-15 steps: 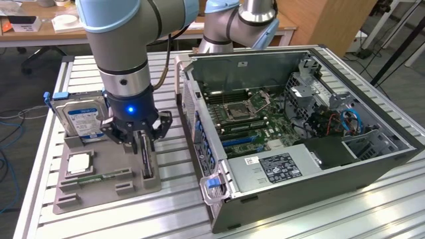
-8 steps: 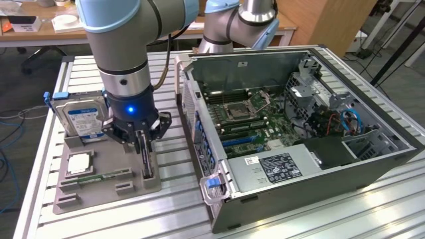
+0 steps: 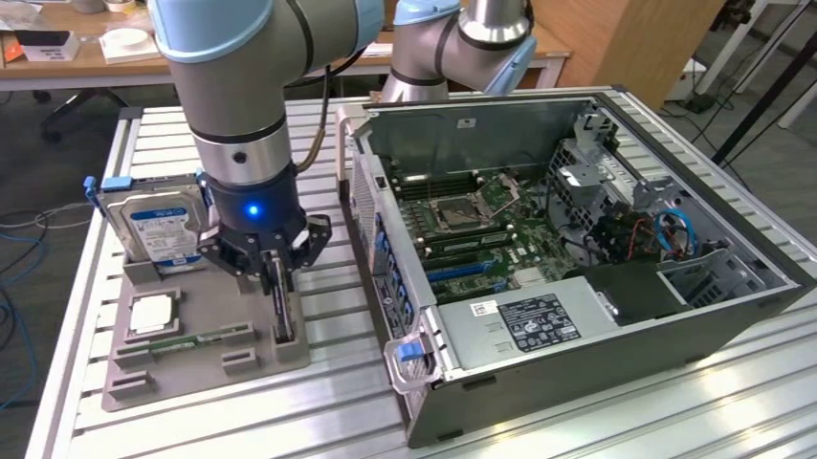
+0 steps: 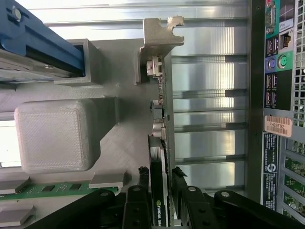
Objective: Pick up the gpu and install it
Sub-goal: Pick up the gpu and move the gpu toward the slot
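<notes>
- We are looking at a slatted metal table (image 3: 715,406) in a workshop, with a wooden desk (image 3: 320,59) standing behind it.
- At the exterior view's left, a gray holder tray (image 3: 179,378) is lying on the table. It is carrying a silver hard drive (image 3: 160,229) upright at its far end and a green memory stick (image 3: 205,337) standing on edge nearer the camera.
- Along the tray's side toward the exterior view's right, the gpu (image 3: 282,311) is standing on edge in its slot. As far as we are judging, it is not yet lifted out.
- The gripper (image 3: 275,260) is reaching straight down onto it. The 2 jaws are straddling the card's upper edge, 1 on each face, and in the wrist view they are looking pressed against it, pinching it.
- At the exterior view's right, the computer case (image 3: 600,368) is lying open just beside the tray, its motherboard (image 3: 473,220) facing up.
- We are judging the task as barely begun: the grasp is being made, while the lifting and installing are remaining undone.
</notes>
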Controlling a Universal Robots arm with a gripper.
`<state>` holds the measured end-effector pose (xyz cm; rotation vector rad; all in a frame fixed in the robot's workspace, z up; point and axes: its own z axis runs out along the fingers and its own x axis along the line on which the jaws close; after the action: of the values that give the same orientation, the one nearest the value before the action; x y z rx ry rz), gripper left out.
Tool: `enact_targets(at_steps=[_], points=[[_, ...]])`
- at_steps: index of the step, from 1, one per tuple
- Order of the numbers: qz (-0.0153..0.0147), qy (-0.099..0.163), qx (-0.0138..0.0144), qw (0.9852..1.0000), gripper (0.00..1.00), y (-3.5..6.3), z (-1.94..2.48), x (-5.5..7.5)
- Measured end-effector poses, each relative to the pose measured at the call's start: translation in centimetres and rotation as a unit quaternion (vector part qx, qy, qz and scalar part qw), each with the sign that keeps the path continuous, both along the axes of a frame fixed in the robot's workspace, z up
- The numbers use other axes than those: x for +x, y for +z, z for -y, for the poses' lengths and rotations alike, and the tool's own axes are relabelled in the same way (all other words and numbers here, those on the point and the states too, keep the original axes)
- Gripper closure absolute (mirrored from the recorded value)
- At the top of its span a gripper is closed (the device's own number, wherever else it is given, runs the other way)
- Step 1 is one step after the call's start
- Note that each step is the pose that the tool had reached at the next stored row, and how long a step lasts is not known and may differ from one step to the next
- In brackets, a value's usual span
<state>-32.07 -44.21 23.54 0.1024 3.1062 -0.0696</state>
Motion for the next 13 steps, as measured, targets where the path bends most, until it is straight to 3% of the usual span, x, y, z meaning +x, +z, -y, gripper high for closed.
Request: enact_targets(at_steps=[8, 13], points=[[0.0000, 0.000, 0.0000, 1.0000, 0.67, 0.00, 0.00, 0.00], [-0.0001, 0.000, 0.0000, 1.0000, 0.74, 0.00, 0.00, 0.00]])
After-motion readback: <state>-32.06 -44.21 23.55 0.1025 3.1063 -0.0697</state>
